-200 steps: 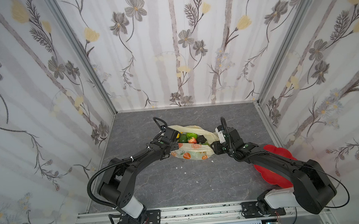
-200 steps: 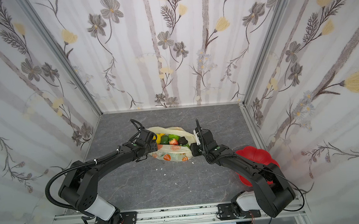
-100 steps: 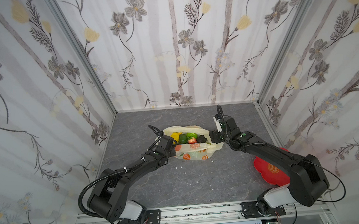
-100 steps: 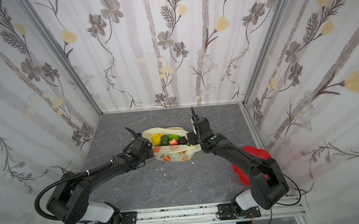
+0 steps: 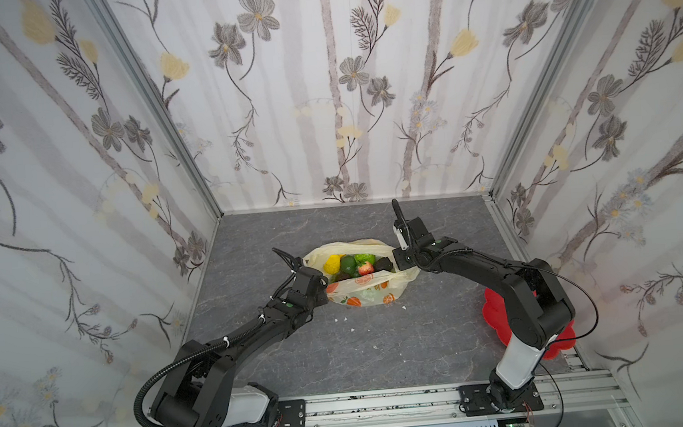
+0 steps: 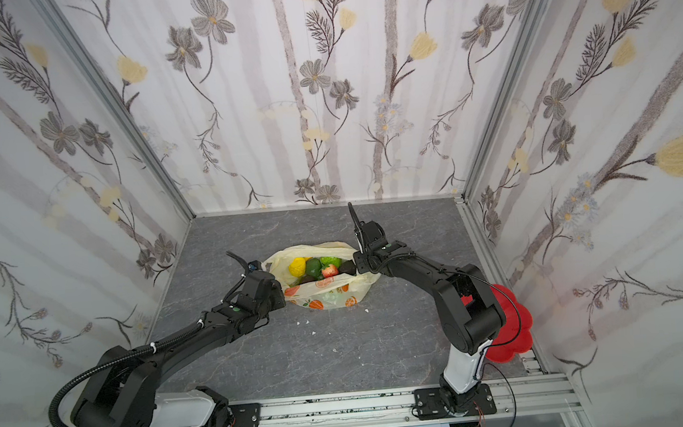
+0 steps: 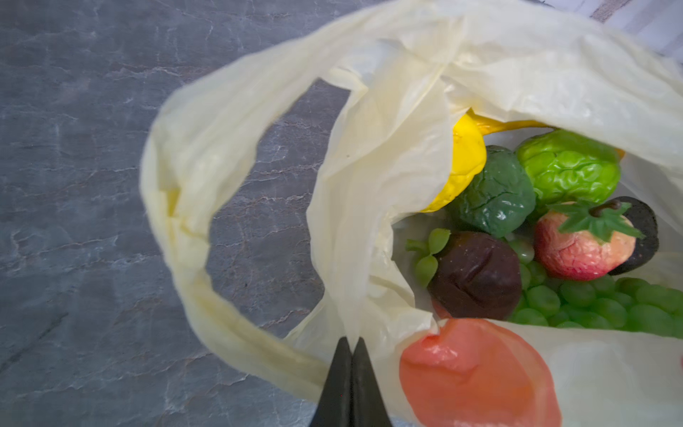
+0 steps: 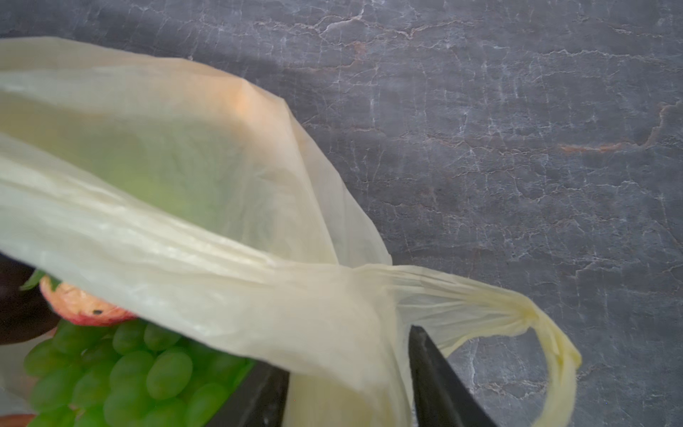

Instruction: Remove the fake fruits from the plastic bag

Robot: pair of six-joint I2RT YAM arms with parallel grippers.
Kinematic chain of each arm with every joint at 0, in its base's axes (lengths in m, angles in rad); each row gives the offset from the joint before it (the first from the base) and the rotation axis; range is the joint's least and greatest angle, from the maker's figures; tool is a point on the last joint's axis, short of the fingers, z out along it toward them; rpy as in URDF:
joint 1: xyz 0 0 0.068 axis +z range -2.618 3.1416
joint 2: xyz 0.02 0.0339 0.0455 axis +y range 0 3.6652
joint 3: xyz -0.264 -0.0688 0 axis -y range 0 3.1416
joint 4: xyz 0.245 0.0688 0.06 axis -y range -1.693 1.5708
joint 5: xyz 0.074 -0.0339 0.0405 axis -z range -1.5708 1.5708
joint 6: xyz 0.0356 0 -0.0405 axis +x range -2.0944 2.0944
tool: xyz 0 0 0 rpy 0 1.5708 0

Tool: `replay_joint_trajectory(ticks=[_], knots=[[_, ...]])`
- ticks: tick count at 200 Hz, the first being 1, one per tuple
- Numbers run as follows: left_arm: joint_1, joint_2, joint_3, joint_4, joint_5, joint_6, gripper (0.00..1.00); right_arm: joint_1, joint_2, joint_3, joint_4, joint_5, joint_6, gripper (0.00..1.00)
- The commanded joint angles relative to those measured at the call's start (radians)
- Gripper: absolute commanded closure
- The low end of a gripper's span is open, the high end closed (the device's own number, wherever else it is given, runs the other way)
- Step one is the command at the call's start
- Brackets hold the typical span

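Observation:
The pale-yellow plastic bag lies mid-table with its mouth open, as both top views show. Inside it sit fake fruits: a lemon, a dark green avocado, a bumpy lime-green fruit, a strawberry, a blackish-brown one and grapes. My left gripper is shut on the bag's film at the near left rim, beside a handle loop. At the bag's right rim my right gripper has its jaws apart, with loose bag film lying between them.
A red flower-shaped dish lies at the right front, partly behind the right arm. Small white crumbs dot the grey table in front of the bag. Patterned walls close in three sides.
My left gripper has slid to the bag's near left rim and closed on the film. The right gripper drew back to the right rim, opened wide, then narrowed around the film.

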Motion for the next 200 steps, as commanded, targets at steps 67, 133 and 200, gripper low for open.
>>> replay_joint_trajectory(ticks=[67, 133, 200], knots=[[0.128, -0.208, -0.211, 0.059, 0.07, -0.024, 1.0, -0.132, 0.077, 0.148, 0.133, -0.247, 0.103, 1.0], [-0.13, -0.132, -0.139, 0.056, 0.102, 0.001, 1.0, -0.081, 0.117, 0.265, 0.061, -0.208, 0.1, 0.88], [-0.23, -0.092, -0.107, 0.071, 0.032, -0.002, 1.0, -0.001, -0.118, 0.075, -0.016, -0.024, 0.215, 0.13]])
